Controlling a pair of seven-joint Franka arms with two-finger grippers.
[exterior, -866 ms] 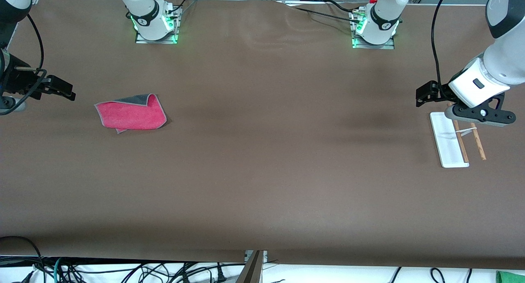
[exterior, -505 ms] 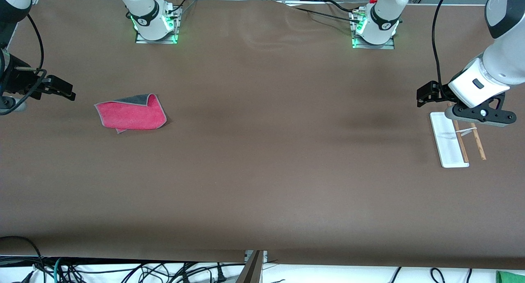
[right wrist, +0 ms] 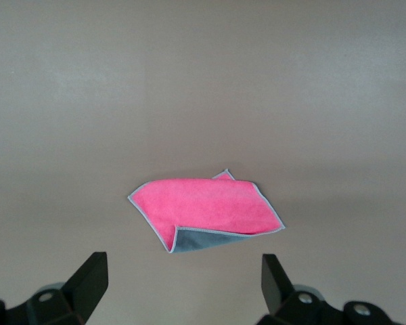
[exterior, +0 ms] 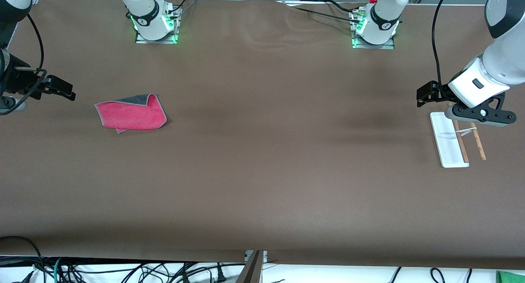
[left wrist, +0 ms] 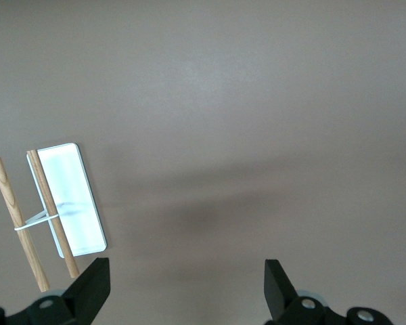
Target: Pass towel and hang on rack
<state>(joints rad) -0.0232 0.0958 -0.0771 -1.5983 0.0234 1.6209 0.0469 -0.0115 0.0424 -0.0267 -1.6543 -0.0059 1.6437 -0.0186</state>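
Nothing has shifted since the earlier frames. Nearest us, the rack (exterior: 456,140) stands at the left arm's end of the table, ready for hanging. We hold the left gripper (left wrist: 183,288) spread and empty over its farther end. Farther off, the towel (exterior: 131,113) lies flat near the right gripper (right wrist: 181,284) — spread wide, not yet gripping.

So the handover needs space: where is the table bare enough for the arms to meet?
The wide middle stretch between the towel and the rack is bare. It is tighter by the rack, where the open left gripper hangs; the open right gripper hangs beside the towel.
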